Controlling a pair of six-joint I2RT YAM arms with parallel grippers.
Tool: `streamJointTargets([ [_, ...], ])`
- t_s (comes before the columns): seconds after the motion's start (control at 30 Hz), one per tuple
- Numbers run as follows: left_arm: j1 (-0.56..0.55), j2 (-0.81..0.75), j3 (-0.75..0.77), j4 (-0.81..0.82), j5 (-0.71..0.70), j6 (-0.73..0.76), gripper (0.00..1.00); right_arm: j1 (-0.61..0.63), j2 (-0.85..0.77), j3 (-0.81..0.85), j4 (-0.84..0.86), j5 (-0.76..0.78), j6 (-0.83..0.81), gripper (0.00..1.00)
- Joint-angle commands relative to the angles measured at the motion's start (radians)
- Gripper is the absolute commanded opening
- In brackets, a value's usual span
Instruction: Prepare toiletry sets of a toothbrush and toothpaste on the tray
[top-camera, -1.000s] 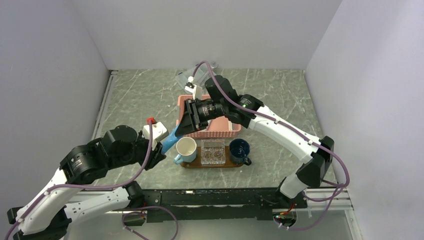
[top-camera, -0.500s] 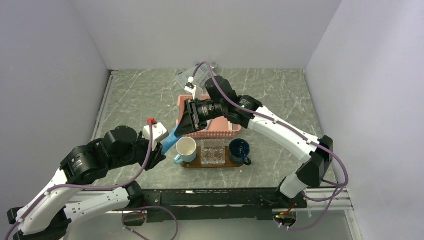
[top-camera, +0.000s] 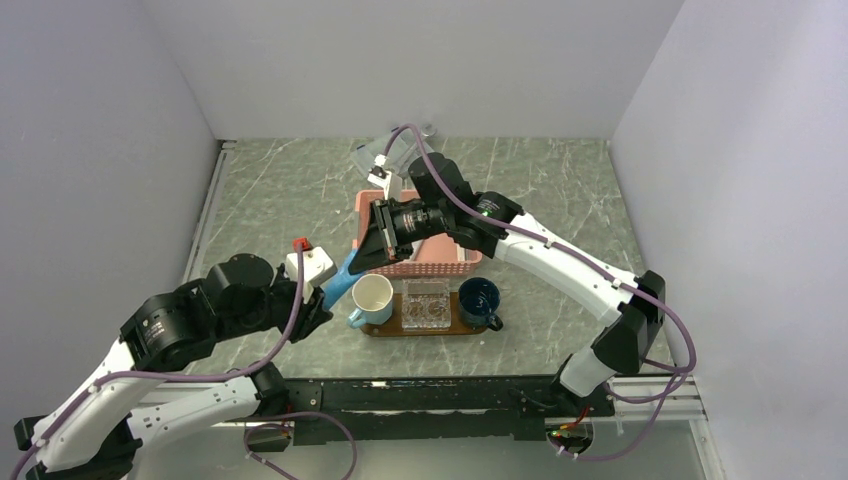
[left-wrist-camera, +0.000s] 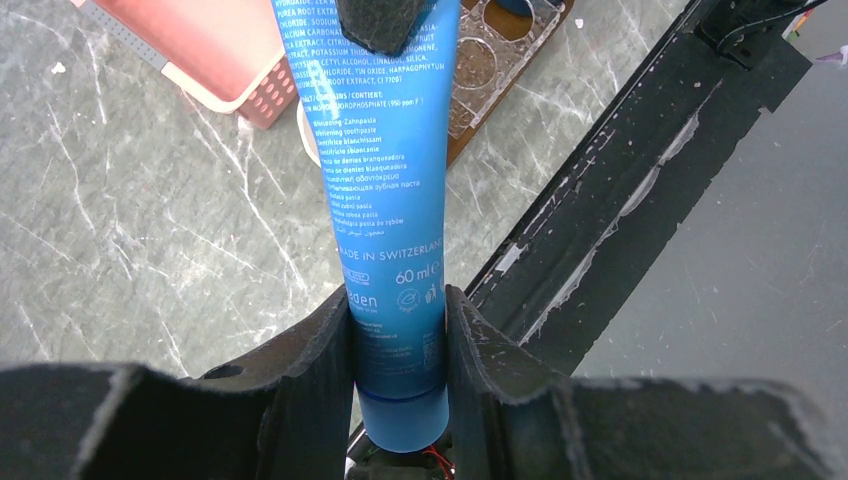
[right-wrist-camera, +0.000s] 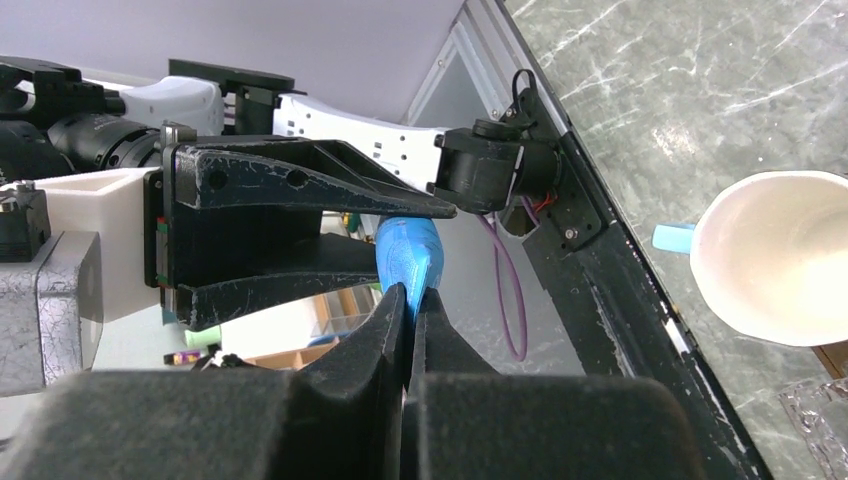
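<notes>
Seen from above, the left end effector (top-camera: 333, 292) held the bright blue toothpaste (top-camera: 346, 274) in the air just left of the white mug (top-camera: 372, 297). The tube slanted up and away to the right end effector (top-camera: 357, 267), which met its far end. The white mug, a clear box (top-camera: 427, 304) and a dark blue mug (top-camera: 478, 299) stood in a row on the tray (top-camera: 455, 330). The tray lay on the counter (top-camera: 270, 190) just in front of the pink basket (top-camera: 440, 263). The toothpaste was above the counter and off the tray.

In the left wrist view, the two dark fingers (left-wrist-camera: 310, 380) were clamped on the tube's near end, one on each side, with its printed face toward the camera. A dark pad of the other arm's finger covered the far end. A corner of the pink basket and part of the clear box showed below.

In the right wrist view, the fingers (right-wrist-camera: 380, 330) were drawn almost fully together at the tube's end. They seemed to pinch it, though the contact itself was hard to make out. The left end effector's black fingers ran along either side of the tube, and the white mug sat at the right edge.
</notes>
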Motion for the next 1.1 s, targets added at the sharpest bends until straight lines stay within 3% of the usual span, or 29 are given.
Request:
streamJointTargets([
  [0.0,-0.005,-0.007,-0.008,0.084,0.008,-0.005,0.00,0.010,0.006,0.021,0.024,-0.018,-0.013,0.00],
  [0.1,-0.005,-0.012,-0.017,0.101,0.007,-0.010,0.04,0.011,-0.010,0.012,0.033,-0.004,-0.016,0.00],
  [0.27,-0.005,-0.020,-0.040,0.130,0.007,-0.011,0.31,0.010,-0.035,0.011,0.018,0.041,-0.035,0.00],
  [0.43,-0.005,-0.025,-0.042,0.145,0.029,-0.021,0.44,0.009,-0.057,0.042,-0.038,0.103,-0.077,0.00],
  [0.5,-0.005,-0.037,-0.036,0.168,0.051,-0.031,0.71,0.008,-0.063,0.056,-0.072,0.127,-0.104,0.00],
  [0.57,-0.005,-0.045,-0.032,0.197,0.074,-0.041,0.84,0.009,-0.075,0.060,-0.092,0.147,-0.119,0.00],
  [0.73,-0.005,-0.043,-0.034,0.246,0.099,-0.069,0.99,0.007,-0.112,0.081,-0.159,0.212,-0.177,0.00],
  [1.07,-0.005,-0.033,-0.039,0.276,-0.019,-0.142,0.99,0.009,-0.175,0.216,-0.454,0.444,-0.372,0.00],
])
